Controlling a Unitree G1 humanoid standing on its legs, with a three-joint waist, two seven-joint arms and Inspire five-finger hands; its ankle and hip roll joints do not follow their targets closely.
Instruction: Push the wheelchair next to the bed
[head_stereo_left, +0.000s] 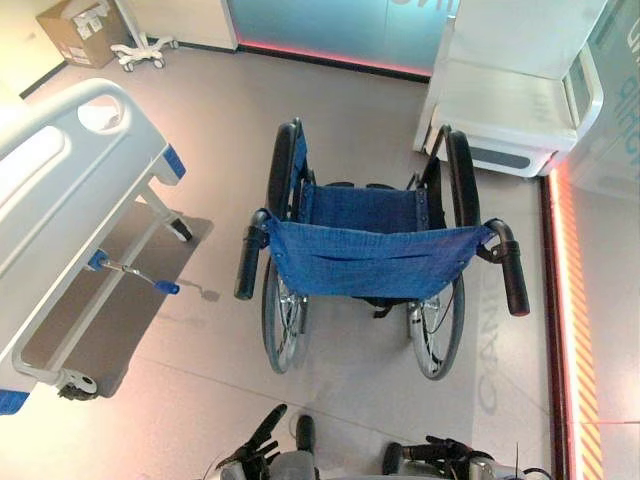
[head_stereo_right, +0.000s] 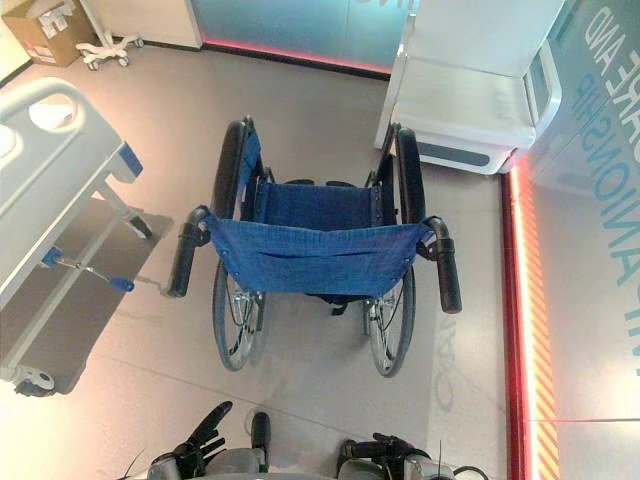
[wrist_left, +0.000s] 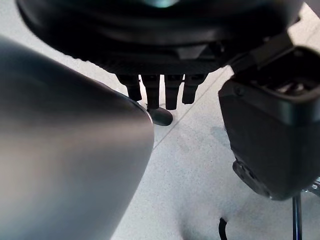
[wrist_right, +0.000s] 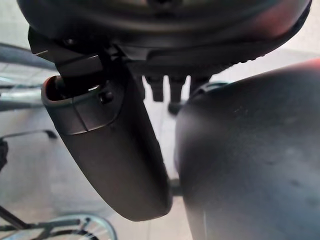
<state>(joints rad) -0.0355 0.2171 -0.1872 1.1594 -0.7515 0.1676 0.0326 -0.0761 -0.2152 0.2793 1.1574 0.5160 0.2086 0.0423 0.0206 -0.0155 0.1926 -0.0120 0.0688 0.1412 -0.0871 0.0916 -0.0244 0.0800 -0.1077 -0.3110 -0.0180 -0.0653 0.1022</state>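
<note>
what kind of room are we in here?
Likely a hospital or care-ward room: a white railed bed on castors, a blue wheelchair, and a wheeled stand base beyond.

Wheelchair (head_stereo_left: 365, 255): we log it mid-scene on the floor (head_stereo_left: 350, 110), handles toward us.
Bed (head_stereo_left: 70, 180): left of wheelchair, apart.
Armchair (head_stereo_left: 510, 100): behind wheelchair, rightward.
Box (head_stereo_left: 80, 30): far left, behind bed.
Left hand (head_stereo_left: 262, 440), right hand (head_stereo_left: 440, 452): nearest us, apart from wheelchair.
</note>
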